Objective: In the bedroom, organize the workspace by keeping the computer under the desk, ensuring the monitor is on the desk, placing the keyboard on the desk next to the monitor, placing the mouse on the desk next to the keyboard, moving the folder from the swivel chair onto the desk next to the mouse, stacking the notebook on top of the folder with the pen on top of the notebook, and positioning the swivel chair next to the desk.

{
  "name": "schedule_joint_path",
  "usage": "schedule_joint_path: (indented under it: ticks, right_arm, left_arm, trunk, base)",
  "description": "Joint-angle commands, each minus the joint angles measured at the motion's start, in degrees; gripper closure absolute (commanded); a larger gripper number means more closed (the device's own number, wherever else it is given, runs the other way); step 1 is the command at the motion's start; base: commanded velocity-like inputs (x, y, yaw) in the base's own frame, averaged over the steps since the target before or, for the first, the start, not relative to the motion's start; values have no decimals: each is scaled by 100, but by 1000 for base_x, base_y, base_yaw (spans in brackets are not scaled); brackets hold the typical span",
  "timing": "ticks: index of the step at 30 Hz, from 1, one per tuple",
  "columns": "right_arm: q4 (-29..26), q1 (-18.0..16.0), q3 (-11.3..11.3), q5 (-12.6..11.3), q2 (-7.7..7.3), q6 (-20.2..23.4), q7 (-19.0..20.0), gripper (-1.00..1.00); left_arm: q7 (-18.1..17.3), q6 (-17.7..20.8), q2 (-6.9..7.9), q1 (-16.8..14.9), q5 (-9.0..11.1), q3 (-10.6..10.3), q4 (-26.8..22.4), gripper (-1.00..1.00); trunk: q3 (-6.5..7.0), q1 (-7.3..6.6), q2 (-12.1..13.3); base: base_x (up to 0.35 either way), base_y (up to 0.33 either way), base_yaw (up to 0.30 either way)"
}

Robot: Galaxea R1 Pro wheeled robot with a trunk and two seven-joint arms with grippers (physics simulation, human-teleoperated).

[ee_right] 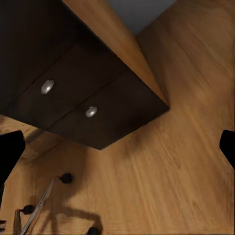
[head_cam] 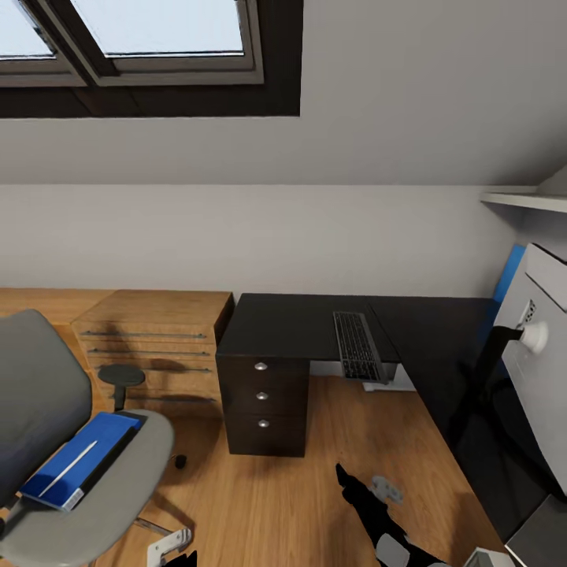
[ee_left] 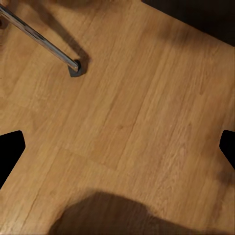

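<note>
Black glossy surface of the desk (head_cam: pixel 291 324), centre frame: carries the keyboard (head_cam: pixel 358 345), partly overhanging its front edge. Blue folder (head_cam: pixel 79 460): on the seat of the swivel chair (head_cam: pixel 47 409), lower left; not yet moved. Monitor (head_cam: pixel 543 370): pale back showing at right edge, standing on the desk's right wing. Left gripper (ee_left: pixel 117 147) and right gripper (ee_right: pixel 117 147): fingertips wide apart, holding nothing, over wood floor (ee_left: pixel 127 107). Judgement: most placements remain.

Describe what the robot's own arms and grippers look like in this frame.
In the head view the right arm is a black, angular segmented limb with a pale grey bracket beside it and grey-white housing lower down. In each wrist view the fingertips show as flat, matte black blunt shapes at both picture edges. No cables or markings are discernible.
</note>
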Motion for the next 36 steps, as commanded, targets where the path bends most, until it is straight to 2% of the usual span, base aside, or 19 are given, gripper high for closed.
schedule_joint_path:
  ticks: [1,4,5,6,9,12,23,36]
  right_arm:
    - [68,-2,-2,51,-16,-66,43,-100]
    - [186,17,7,373,-69,-208,39,-100]
    - [232,52,11,580,-115,-269,32,-100]
    - [249,77,12,677,-140,-290,22,-100]
    - [282,172,14,928,-203,-330,-40,-100]
    - [303,266,16,1082,-237,-348,-152,-100]
    - [324,406,9,1215,-280,-367,-818,-100]
    - [318,418,37,1296,-304,-378,-952,-100]
  left_arm:
    - [10,-16,0,-3,43,1,6,-100]
    - [10,-16,3,-3,43,1,48,-100]
    - [8,-16,6,-3,43,1,86,-100]
    - [7,-16,6,-3,43,1,105,-100]
    - [4,-16,8,-3,43,1,151,-100]
    - [2,-16,7,-3,43,-4,178,-100]
    - [1,-16,7,-3,45,0,205,-100]
    - [1,-34,3,-3,51,8,207,-100]
  trunk:
    - [12,-23,38]
    - [66,-89,158]
    - [84,-111,199]
    - [102,-133,239]
    - [156,-199,359]
    - [210,-264,479]
    - [407,-506,920]
    - [641,-792,1442]
  base:
    - [0,0,0]
    - [0,0,0]
    - [0,0,0]
    - [0,0,0]
    - [0,0,0]
    - [0,0,0]
    - [0,0,0]
    - [0,0,0]
